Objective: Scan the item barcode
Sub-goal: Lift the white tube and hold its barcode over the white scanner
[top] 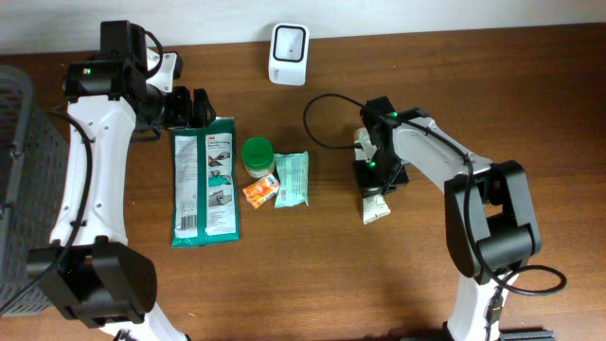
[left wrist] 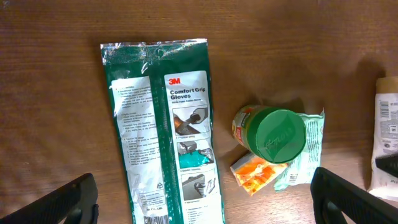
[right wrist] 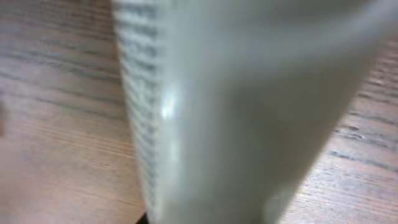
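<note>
Wooden surface [top: 312, 275], scanner [top: 288, 41] at the far edge. Right end effector [top: 377, 183] clenched on tube [top: 376, 210], right of centre; left end effector [top: 194, 107] released. Best next: lift cleanly, face the printed side toward the scanner, hold steady.

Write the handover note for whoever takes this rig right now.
Left end effector: open, empty, above the top edge of the gloves pack.
Right end effector: shut on the white tube, to the right of the teal pouch.
White scanner: at the far table edge, near the middle.
Done: tube gripped.
Left: bring the tube to the scanner with its barcode facing it.
</note>
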Controlling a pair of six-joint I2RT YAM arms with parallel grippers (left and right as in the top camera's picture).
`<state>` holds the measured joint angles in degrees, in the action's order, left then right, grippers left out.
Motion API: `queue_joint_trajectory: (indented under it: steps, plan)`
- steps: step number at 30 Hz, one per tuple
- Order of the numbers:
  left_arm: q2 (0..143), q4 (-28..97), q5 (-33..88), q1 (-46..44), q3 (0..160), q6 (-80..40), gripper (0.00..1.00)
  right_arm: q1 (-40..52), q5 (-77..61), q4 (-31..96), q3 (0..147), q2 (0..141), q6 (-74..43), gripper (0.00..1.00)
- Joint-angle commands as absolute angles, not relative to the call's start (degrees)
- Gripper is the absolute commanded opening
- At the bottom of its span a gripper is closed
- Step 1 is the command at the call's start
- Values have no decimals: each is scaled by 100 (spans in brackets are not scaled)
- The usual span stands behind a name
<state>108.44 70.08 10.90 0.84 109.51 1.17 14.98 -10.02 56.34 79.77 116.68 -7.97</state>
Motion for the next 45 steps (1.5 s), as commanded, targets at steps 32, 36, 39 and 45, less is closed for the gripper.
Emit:
queue_joint_trajectory:
  steps: [32,36,39,45]
  plan:
    - [10879,7017,1107,130,10986,222,99,832,-4923,6543,9795,9509,32,4]
    - [10879,7017,1107,132,10986,222,99,1358,-3371,7620,12119,10414,14,4]
    - [10879,7017,1107,130,10986,224,99,1673,-2292,8047,13594,11306,163,4]
    - [10879,7017,1107,130,10986,222,99,2261,451,6965,14097,12652,878,4]
